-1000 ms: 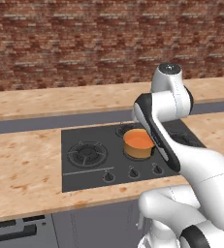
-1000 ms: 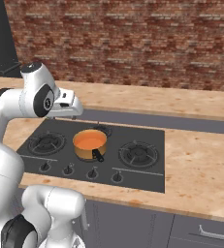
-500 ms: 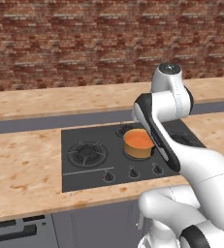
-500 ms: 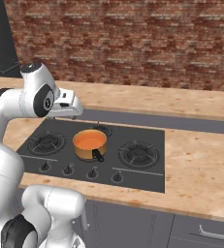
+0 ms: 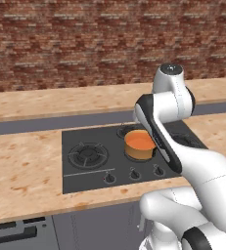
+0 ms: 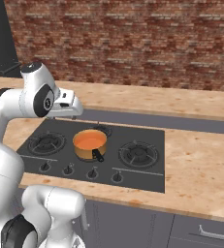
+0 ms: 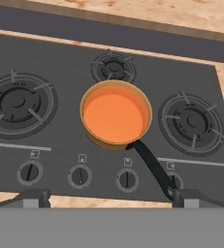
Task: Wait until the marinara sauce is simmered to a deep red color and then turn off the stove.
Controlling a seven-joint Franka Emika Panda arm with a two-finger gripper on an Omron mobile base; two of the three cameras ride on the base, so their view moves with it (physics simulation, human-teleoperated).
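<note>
A rough red-brown brick wall [image 5: 85, 39] runs along the far side; below it lies a wood-grain counter [image 5: 21, 171], pale and mottled, crossed by a flat grey strip [image 5: 36, 126] behind the cooking area; set into the counter is the stove [image 7: 45, 63], a wide dark grey rectangle with a smooth matt top; it carries round black burners [image 7: 19, 102] with ringed grates, one large at the left, one large at the right, one small at the far middle, and a row of small round dark knobs [image 7: 79, 175] along its near edge; the rightmost knob is partly hidden behind the pan handle; at the stove's middle stands a small round copper-orange pan [image 7: 95, 137] with a thin dark handle [image 7: 150, 164] pointing toward the near right; the burner under it is covered; the sauce [image 7: 114, 116] fills the pan as a flat, smooth orange disc; the gripper [image 7: 108, 196] hangs above the stove's near edge with its two dark fingers [image 7: 33, 197] spread wide, holding nothing, their tips in sight near the lower edge of the hand view.
</note>
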